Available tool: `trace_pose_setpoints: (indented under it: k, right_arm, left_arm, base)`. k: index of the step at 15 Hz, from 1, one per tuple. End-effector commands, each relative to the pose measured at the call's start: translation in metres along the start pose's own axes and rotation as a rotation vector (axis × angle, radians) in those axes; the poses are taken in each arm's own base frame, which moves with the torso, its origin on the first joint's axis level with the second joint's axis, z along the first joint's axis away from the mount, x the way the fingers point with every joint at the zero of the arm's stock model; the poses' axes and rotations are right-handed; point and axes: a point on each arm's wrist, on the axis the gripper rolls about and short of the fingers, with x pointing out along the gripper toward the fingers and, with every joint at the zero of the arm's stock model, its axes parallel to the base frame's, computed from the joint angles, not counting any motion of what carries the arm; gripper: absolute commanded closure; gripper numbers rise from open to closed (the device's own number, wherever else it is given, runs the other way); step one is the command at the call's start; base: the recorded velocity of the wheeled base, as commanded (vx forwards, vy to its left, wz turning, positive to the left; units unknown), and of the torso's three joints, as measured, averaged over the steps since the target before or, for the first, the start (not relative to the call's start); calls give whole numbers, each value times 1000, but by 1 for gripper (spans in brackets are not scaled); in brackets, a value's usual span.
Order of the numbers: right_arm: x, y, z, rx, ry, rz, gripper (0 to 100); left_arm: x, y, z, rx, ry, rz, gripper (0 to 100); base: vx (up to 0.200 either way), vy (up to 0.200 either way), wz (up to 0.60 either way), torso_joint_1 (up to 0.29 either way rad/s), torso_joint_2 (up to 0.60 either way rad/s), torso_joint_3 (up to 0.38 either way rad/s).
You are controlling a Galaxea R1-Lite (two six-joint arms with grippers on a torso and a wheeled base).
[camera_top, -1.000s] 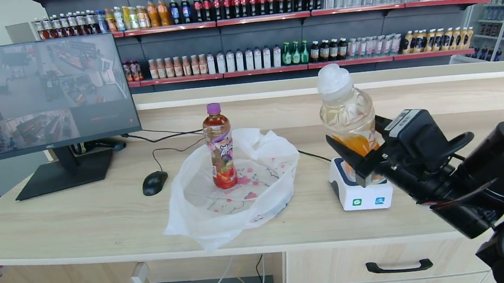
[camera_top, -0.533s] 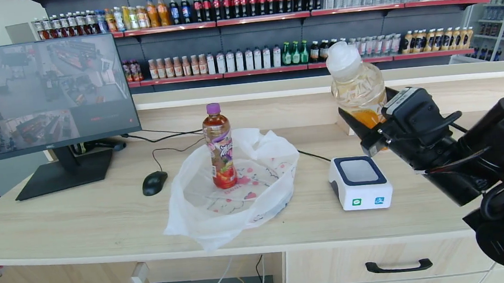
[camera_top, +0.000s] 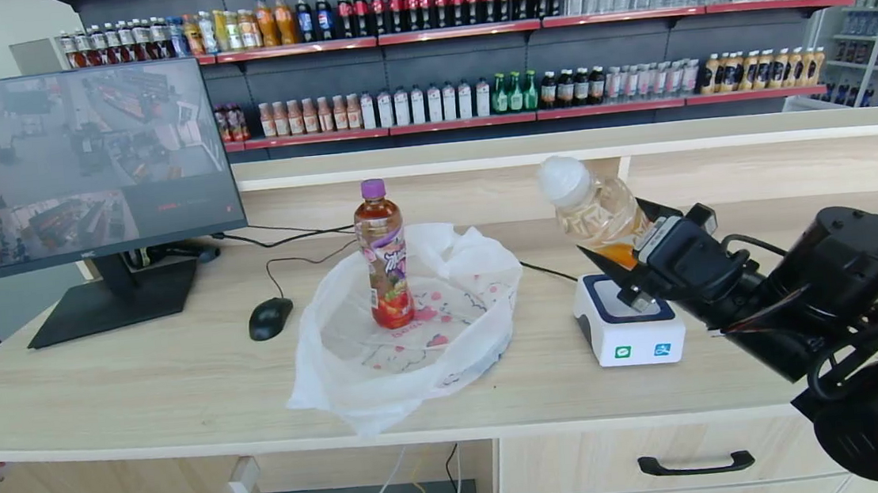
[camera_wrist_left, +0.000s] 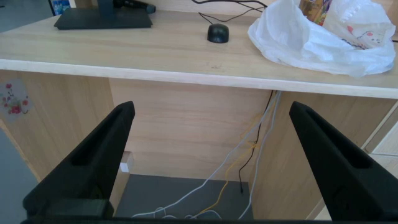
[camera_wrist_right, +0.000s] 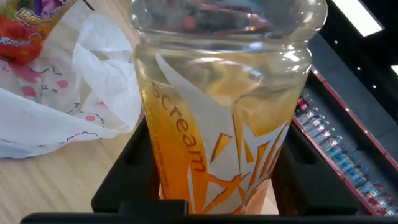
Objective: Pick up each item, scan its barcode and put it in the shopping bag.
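Scanner (camera_top: 629,335): white body, dark blue top rim, green and blue front squares.
Clear drink bottle (camera_top: 593,209), above scanner: white cap, pale yellow liquid, orange label with white streaks.
Shopping bag (camera_top: 454,332), left of scanner: translucent white, pink and red print.
Juice bottle (camera_top: 382,255): purple cap, amber drink, purple-red label.

Clear bottle (camera_top: 588,206) base hidden in right gripper (camera_top: 614,233) (scanner (camera_top: 631,338) top too).

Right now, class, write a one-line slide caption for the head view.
Right pincer holds a tilted white-capped bottle at the barcode scanner, beside a shopping bag with a purple-capped bottle standing inside.
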Motion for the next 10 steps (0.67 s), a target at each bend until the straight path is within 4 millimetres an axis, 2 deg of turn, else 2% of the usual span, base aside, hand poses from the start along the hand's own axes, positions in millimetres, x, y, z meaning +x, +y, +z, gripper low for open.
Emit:
trace_pose_setpoints:
  k: [1,6,10]
  right_arm:
    - [1,6,-5,-17,8,23,100]
    - [12,3,-16,-30,-25,36,100]
    - [15,5,-16,-31,-47,53,100]
  left_arm:
    - [0,0,0,0,-1,0,0]
    - [0,0,0,0,0,2,0]
    - [0,0,0,0,0,0,0]
  base:
    - [0,0,0,0,0,0]
    - [0,0,0,0,0,0]
    - [0,0,0,0,0,0]
